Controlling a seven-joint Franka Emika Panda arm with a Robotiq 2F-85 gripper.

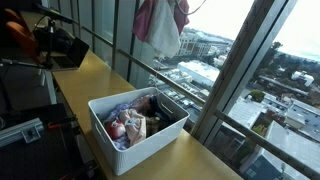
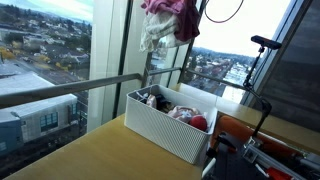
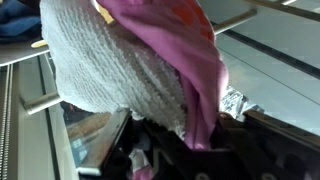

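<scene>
Tool unseen at top centre, clamping hanging clothes [image 1: 158, 28] above white bin [image 1: 155, 143]. Yellow tabletop [image 1: 95, 75] beside city-view windows [image 1: 240, 60].

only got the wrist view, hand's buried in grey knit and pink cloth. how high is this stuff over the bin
Observer: The bundle of clothes hangs high above the white bin, touching nothing below.
Operator: bin full?
Observer: No. A loose pile of clothes lies inside, below the rim.
Operator: where's the bin sitting
Observer: On a wooden table, close to the window railing.
</scene>
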